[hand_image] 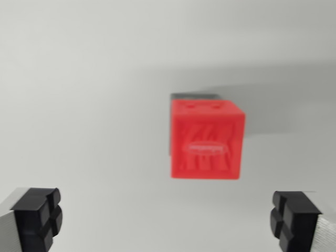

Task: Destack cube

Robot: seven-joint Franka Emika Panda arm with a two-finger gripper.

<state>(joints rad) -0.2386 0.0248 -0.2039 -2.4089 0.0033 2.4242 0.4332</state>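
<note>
White table (79,79) fills the view. Red cube (206,140) sits near the middle on a grey block (194,96), printed face toward the camera. Gripper (168,218) is wide open, holding nothing, fingers (37,216) low.

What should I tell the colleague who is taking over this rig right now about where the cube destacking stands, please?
End effector: open and empty, its two black fingertips at the lower corners of the wrist view, well apart.
Red cube: ahead of the fingertips, slightly toward the wrist view's right, untouched. It sits on a grey object, only a strip of which shows behind its top edge; what that object is cannot be told.
White surface: nothing else on it in view.
Done: no grasp yet; the stack looks intact.
Left: centre on the red cube, close on it, lift it off and set it down.
</note>
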